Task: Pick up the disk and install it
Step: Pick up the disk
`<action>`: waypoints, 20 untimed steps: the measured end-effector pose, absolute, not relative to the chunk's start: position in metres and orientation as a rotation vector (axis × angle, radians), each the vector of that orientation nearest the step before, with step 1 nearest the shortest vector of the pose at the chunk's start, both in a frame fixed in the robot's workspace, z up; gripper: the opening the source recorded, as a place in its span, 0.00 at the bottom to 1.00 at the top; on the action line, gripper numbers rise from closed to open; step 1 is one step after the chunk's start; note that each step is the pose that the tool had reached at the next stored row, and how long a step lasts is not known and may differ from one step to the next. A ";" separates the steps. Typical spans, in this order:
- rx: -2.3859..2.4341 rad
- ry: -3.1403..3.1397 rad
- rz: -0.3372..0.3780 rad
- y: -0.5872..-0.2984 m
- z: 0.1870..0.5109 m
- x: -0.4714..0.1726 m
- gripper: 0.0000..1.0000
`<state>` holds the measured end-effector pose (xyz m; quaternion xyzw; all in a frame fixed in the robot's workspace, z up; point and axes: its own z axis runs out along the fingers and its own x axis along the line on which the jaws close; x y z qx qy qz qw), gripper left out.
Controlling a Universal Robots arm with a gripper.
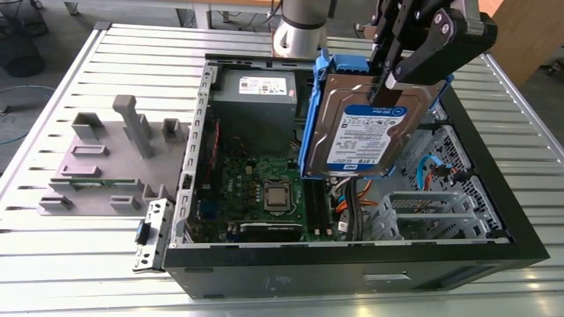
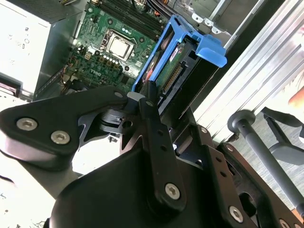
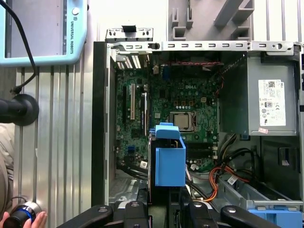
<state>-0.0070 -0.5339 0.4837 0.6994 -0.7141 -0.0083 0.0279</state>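
My gripper (image 1: 385, 84) is shut on the disk (image 1: 361, 135), a silver-grey drive with a white-and-blue label in a blue carrier frame. The disk hangs upright on edge above the open computer case (image 1: 352, 267), over its right half in the exterior view, label facing that camera. In the second wrist view the disk's blue carrier (image 2: 209, 49) sticks out beyond the gripper (image 2: 142, 99), with the motherboard below it. In the first wrist view the carrier's blue end (image 3: 169, 164) points down into the case from the gripper (image 3: 165, 205).
The case holds a green motherboard (image 1: 264, 191), a grey power supply box (image 1: 255, 99) and a metal drive cage (image 1: 432, 211) with cables. A grey fixture plate (image 1: 115, 158) lies on the ribbed table at the exterior view's left. A hand (image 3: 9, 216) rests beside the case.
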 end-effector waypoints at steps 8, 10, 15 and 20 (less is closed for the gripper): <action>2.159 -2.204 -0.025 -0.534 0.484 0.002 0.35; 2.159 -2.204 -0.025 -0.534 0.484 0.005 0.35; 2.159 -2.205 -0.026 -0.534 0.484 0.007 0.35; 2.159 -2.204 -0.026 -0.534 0.484 0.007 0.35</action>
